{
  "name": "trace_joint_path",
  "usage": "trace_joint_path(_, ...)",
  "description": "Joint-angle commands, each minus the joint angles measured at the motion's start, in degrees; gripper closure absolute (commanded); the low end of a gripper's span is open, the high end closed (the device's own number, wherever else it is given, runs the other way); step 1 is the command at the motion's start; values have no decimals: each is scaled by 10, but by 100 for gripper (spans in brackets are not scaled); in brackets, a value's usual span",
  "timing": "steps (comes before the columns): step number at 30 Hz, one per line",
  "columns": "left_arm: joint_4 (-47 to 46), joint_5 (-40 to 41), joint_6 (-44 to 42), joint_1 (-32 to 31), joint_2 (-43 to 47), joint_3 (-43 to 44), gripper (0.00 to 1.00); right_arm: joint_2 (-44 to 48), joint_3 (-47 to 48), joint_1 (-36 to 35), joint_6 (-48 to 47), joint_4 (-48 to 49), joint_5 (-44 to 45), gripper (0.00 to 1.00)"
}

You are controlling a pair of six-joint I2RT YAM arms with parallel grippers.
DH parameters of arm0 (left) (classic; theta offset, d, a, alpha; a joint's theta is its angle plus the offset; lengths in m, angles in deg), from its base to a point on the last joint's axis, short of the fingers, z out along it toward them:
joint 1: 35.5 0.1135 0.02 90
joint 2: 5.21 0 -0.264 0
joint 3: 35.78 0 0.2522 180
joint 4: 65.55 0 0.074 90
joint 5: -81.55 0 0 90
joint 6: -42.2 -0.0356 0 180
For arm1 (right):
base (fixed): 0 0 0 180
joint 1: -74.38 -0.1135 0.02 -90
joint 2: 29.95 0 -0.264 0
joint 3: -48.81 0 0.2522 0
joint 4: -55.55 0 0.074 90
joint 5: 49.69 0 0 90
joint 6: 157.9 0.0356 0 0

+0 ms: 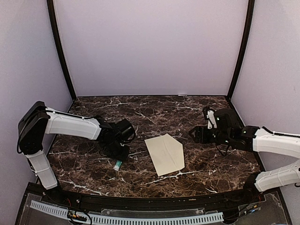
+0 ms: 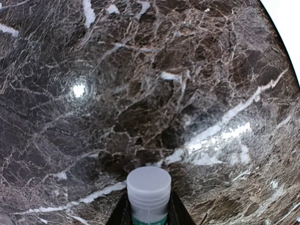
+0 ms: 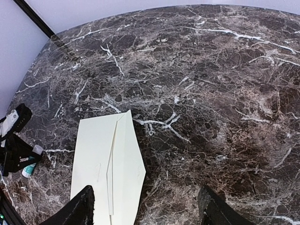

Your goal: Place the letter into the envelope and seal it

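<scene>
Top external: envelope (image 1: 164, 154), flap open

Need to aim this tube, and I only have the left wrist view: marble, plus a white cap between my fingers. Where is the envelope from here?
Observer: The envelope lies flat mid-table, to the right of your left gripper and the tube.
Operator: Is it open or sealed?
Observer: Open. The pointed flap is folded out flat toward the right arm's side.
Operator: Where is the right gripper?
Observer: The right gripper is open, hovering by that flap edge and holding nothing.
</scene>
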Motion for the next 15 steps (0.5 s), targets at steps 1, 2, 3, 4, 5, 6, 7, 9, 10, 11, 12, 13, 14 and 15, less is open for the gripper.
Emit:
trace_joint_path(1,-29,-4,-13,2,33,21,94,45,-32,2,-11,82,-3,27)
trace_joint_path(2,-42,-11,-17,2,38,30,94,55,-40,2,-15,98,-6,27)
trace_joint_path(3,-50,-15,-20,1,49,34,94,66,-47,2,-19,115,-14,27)
trace_joint_path(4,-68,-22,-23,1,54,46,94,79,-55,3,-22,132,-20,27)
trace_joint_path(5,-90,-24,-26,1,64,51,94,88,-65,2,-23,151,-24,27)
trace_joint_path(6,-105,-30,-29,0,70,57,94,96,-74,2,-23,173,-35,27)
trace_joint_path(7,-140,-35,-34,0,81,60,94,104,-86,2,-22,197,-49,27)
trace_joint_path(9,-196,-54,-46,-3,96,65,94,117,-108,2,-21,251,-85,27)
trace_joint_path(10,-217,-73,-49,-4,100,68,94,121,-117,3,-17,277,-106,27)
trace_joint_path(11,-253,-84,-54,-5,106,71,94,123,-126,2,-13,309,-133,27)
trace_joint_path(12,-271,-103,-55,-5,107,73,94,122,-136,2,-7,343,-159,27)
trace_joint_path(13,-307,-112,-57,-5,109,78,94,120,-143,3,0,383,-192,27)
trace_joint_path(14,-327,-132,-58,-5,109,80,94,114,-147,3,6,427,-224,27)
trace_joint_path(15,-365,-145,-58,-5,107,85,94,107,-147,3,13,451,-251,27)
